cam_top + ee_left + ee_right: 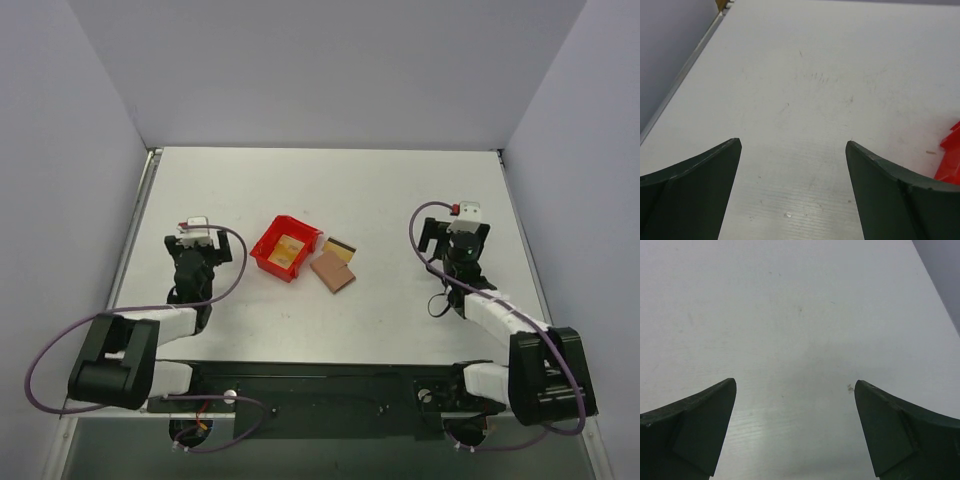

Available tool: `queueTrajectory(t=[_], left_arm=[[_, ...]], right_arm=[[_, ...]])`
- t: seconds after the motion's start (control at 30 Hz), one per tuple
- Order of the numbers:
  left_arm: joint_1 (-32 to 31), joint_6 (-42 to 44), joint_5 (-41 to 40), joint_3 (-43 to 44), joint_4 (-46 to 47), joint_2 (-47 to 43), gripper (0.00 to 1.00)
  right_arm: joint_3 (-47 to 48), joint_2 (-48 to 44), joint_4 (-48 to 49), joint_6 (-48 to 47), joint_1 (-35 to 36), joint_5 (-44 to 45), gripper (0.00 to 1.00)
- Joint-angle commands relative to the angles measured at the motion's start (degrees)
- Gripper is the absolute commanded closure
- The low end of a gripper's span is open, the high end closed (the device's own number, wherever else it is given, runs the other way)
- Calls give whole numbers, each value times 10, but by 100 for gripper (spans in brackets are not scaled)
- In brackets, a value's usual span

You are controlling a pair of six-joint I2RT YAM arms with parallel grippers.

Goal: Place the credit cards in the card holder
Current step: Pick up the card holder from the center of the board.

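In the top view a folded brown card holder [333,270] lies mid-table. A gold credit card [342,248] with a dark stripe lies just behind it, touching its far edge. Another gold card [286,249] rests inside the red bin [271,258]. My left gripper [196,236] hangs left of the bin, open and empty; in its wrist view [793,143] only bare table lies between the fingers. To the right of the card holder, my right gripper [459,228] is well apart from it; its own view [795,381] shows it open over bare table.
The red bin's edge [951,160] shows at the right of the left wrist view. The table's left rim [682,75] runs along a grey wall. Walls close in the table at the back and both sides.
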Motion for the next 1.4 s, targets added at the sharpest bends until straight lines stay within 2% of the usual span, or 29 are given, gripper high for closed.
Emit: queueTrajectory(t=[0.0, 0.03, 0.1, 0.17, 0.23, 0.3, 0.4, 0.57, 0.77, 0.83, 0.87, 0.9, 0.93, 0.97, 1.0, 1.07, 1.13, 1.17, 1.2, 1.23, 1.3, 1.37], left_arm=[[-7, -10, -47, 36, -59, -70, 3], [-9, -18, -65, 38, -69, -75, 3], [-9, -57, -103, 51, -107, -97, 3], [-7, -79, -133, 77, -165, -121, 3], [0, -111, -154, 113, -240, -127, 3], [7, -133, -151, 141, -282, -125, 3], [11, -162, -138, 170, -305, -117, 3], [31, -273, -159, 210, -377, -119, 3], [45, -315, -117, 212, -359, -124, 3], [44, -337, -125, 250, -410, -111, 3], [43, -345, -133, 266, -467, -105, 3], [43, -387, -154, 308, -512, -91, 3], [43, -414, -163, 336, -609, -77, 3], [43, -474, -178, 384, -665, -70, 4], [43, -495, -183, 421, -736, -56, 8], [43, -509, -185, 453, -803, -51, 15], [37, -497, -177, 442, -796, -73, 15], [31, -454, -153, 432, -776, -88, 16], [28, -440, -142, 406, -730, -119, 23], [26, -434, -126, 396, -715, -133, 24], [28, -437, -93, 367, -686, -175, 24], [28, -390, -57, 366, -670, -194, 24]], right_arm=[[31, -51, -68, 48, 43, 80, 0], [37, -55, -81, 114, 43, 104, 0], [80, -56, -175, 223, 43, 150, 0], [158, -44, -275, 266, 40, 164, 0], [195, -32, -355, 308, 29, 160, 0], [213, -30, -413, 355, -3, 109, 0], [210, -33, -423, 365, -48, 24, 0], [230, -39, -473, 347, -51, 12, 0], [242, -58, -502, 380, -95, -49, 0], [242, -52, -501, 383, -95, -74, 0], [243, -48, -501, 382, -95, -74, 0], [246, -38, -501, 382, -95, -99, 0], [247, -32, -501, 382, -95, -106, 0], [249, -21, -502, 383, -95, -116, 0], [250, -15, -502, 385, -95, -120, 0], [253, 0, -503, 385, -95, -137, 0], [253, 9, -500, 384, -94, -152, 1], [252, 12, -495, 383, -94, -163, 1], [252, 14, -491, 383, -93, -167, 1], [252, 17, -488, 383, -91, -173, 1], [253, 21, -482, 368, -78, -170, 1], [258, 22, -480, 358, -43, -141, 1]])
